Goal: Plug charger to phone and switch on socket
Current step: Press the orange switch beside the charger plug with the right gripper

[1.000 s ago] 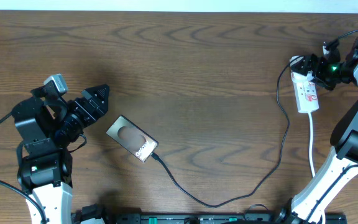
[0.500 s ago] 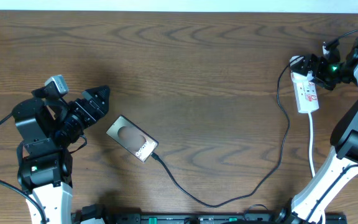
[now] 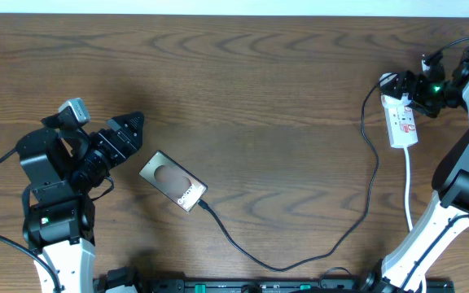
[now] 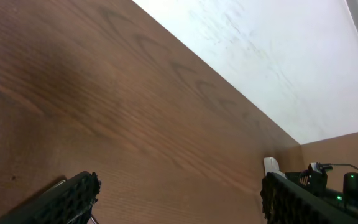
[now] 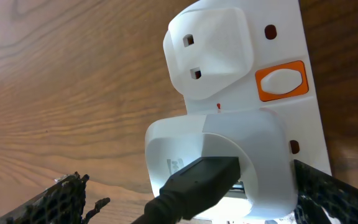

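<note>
One phone (image 3: 173,181), one charger (image 3: 279,267), one socket (image 3: 403,122) – two arms (image 3: 51,175) (image 3: 466,163)

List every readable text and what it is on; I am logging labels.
White lettering on the phone: too small to read.
Red marks on the socket: too small to read.
Raised mark on the white adapter: blurred, unreadable.
No other text is readable.

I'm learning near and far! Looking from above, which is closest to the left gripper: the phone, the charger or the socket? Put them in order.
1. phone, just down-right of the left gripper.
2. charger, trailing right from the phone.
3. socket, far right side.
</note>
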Available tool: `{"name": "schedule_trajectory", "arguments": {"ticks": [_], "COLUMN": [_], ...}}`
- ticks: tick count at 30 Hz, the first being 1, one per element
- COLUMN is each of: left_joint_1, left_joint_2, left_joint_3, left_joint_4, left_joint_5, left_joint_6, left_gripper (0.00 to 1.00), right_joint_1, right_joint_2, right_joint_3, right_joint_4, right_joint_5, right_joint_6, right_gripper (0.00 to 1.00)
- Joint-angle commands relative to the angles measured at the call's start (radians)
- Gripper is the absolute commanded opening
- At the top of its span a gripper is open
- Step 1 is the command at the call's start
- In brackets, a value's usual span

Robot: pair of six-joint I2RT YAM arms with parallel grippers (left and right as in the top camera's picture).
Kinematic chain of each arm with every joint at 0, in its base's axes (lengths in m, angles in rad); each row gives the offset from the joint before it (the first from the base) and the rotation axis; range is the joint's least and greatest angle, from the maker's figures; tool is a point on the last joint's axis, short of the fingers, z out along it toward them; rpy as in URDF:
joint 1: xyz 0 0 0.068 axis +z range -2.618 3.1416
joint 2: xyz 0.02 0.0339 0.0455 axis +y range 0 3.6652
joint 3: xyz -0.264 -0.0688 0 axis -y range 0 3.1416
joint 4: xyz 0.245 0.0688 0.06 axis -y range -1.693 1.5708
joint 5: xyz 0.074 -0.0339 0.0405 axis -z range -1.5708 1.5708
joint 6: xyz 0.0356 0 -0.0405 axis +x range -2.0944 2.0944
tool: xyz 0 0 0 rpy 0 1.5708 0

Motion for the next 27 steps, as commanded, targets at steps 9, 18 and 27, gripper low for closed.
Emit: {"name": "schedule_trajectory", "arguments": {"ticks": [9,18,27], "left_joint_1": [0.006,0.006,0.006], "left_joint_2": [0.001,0.001,0.001], "left_joint_3": [0.014,0.014,0.014], "left_joint_4": [0.001,0.001,0.001], "left_joint_5": [-0.006,-0.006,-0.006], "left_joint_6": [0.013,0.013,0.013], "left_gripper": [0.86,0.86,0.86], "right_joint_1": [-0.039,-0.032,-0.021], "right_joint_2": [0.054,0.054,0.054], "right_joint_3": [0.05,0.071,0.125], "right_joint_4": [-0.075,-0.107,-0.127], "right_joint_5": [0.046,0.026,0.035], "right_joint_6": [-0.004,-0.023,-0.038], "right_gripper": [0.99,0.99,0.99]}}
